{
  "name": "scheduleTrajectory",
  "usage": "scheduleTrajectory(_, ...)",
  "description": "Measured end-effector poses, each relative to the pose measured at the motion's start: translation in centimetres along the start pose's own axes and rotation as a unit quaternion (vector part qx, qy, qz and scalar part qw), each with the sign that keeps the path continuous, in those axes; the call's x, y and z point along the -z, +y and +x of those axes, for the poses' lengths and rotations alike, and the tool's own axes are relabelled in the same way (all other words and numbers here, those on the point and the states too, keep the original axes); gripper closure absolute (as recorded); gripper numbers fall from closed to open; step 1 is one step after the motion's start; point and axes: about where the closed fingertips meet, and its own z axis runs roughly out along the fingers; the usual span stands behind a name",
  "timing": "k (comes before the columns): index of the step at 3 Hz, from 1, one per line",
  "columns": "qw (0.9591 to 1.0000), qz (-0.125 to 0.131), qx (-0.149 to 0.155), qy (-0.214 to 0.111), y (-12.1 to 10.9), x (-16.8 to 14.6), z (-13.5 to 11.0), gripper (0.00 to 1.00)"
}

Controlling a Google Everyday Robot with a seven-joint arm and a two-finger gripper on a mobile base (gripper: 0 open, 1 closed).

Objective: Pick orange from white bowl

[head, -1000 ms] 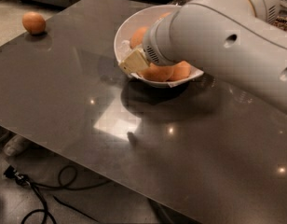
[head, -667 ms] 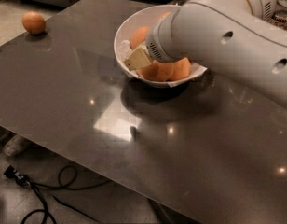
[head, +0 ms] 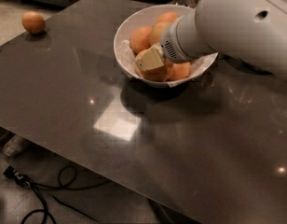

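Above the white bowl (head: pixel 121 41), the gripper (head: pixel 150 59) was over the oranges (head: pixel 141 38), its pale beige tip above the fruit at the near side of the pile. Whether the gripper was spread, pressed together or pinching anything could not be told, because the thick white arm (head: pixel 236 27) reached in from the right and covered much of the bowl's right half. The bowl stood on the dark table (head: pixel 87 106), toward its far side, with crinkled white paper (head: pixel 128 59) showing along its inner left wall. Several oranges lay heaped in it: one at the left, one at the far rim, one at the near right edge, and one just under the beige tip. None of them was lifted clear of the bowl. A loose orange (head: pixel 33 22) lay alone at the table's far left corner, well apart from the bowl. Black cable (head: pixel 41 195) trailed over the floor below the table's near edge.
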Motion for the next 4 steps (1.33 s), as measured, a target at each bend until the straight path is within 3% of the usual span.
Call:
scheduleTrajectory(2,0.9992,-0.035,-0.018,0.001,1.4,2.7,0.4,0.24)
scheduleTrajectory(3,0.9992,-0.035,-0.018,0.001,1.4,2.8,0.4,0.05)
scheduleTrajectory(4,0.9992,-0.036,-0.018,0.0,1.5,2.7,0.3,0.0)
